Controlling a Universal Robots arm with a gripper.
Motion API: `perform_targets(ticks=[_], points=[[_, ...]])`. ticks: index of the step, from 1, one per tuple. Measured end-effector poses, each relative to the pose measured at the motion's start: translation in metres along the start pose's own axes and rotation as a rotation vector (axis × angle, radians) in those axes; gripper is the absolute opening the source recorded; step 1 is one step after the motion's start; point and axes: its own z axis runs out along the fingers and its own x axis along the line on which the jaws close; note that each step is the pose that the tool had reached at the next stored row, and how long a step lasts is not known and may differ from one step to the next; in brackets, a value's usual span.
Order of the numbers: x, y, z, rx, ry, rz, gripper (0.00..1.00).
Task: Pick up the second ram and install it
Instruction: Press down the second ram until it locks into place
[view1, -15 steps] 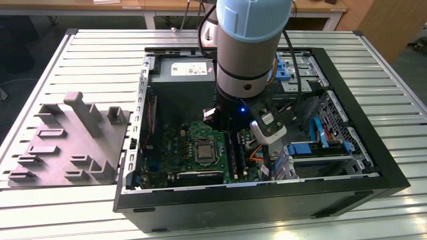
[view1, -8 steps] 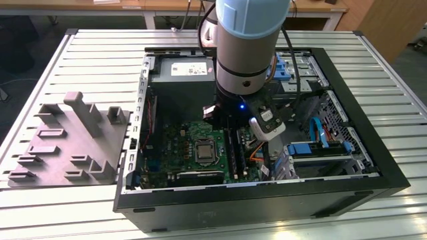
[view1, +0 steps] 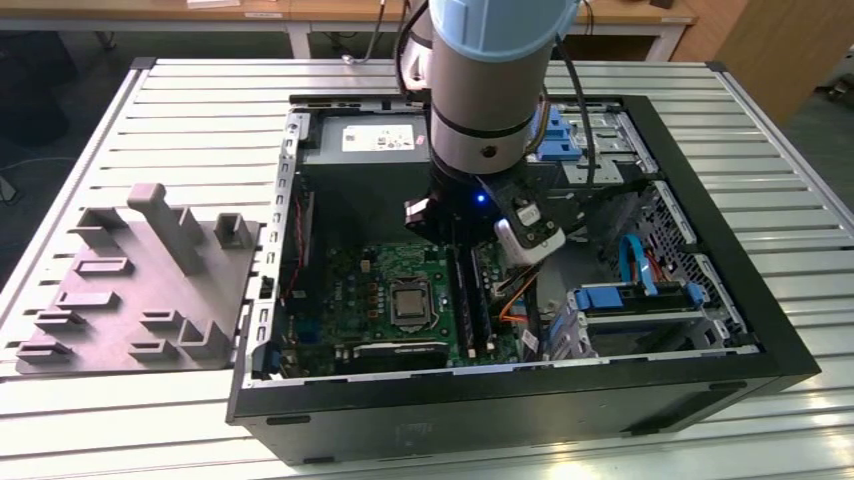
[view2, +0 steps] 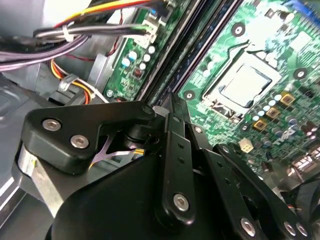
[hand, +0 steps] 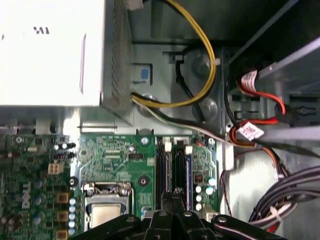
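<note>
Robot hand (view1: 470, 262), fingers pinched narrow over the memory sockets (hand: 172, 167) at the processor's (view1: 406, 304) three o'clock, appears to be seating the second ram (view1: 470, 290); next calls for even downward pressure.

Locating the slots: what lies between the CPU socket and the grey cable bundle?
In the first wrist view, the long black memory sockets, then a board strip with small capacitors.

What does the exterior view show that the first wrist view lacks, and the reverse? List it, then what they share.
Exterior view: the grey moulded tray, the arm, and blue drive caddies. First wrist view: a yellow cable loop and red cables. Shared: the motherboard, CPU socket, memory sockets, and the gripper over the sockets.
</note>
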Motion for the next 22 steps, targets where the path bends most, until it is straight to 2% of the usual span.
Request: perform_targets(ticks=[13,19,20,22], points=[[0.0005,0.0204,0.0042,0.0001,0.0000,0.000,0.10],[0.0007,0.0233,0.0063,-0.0001,0.0000,0.000,0.10],[0.0008,0.0234,0.0065,0.0041,0.0001,0.000,0.10],[0.0008,0.0233,0.0069,0.0249,-0.0002,-0.001,0.10]])
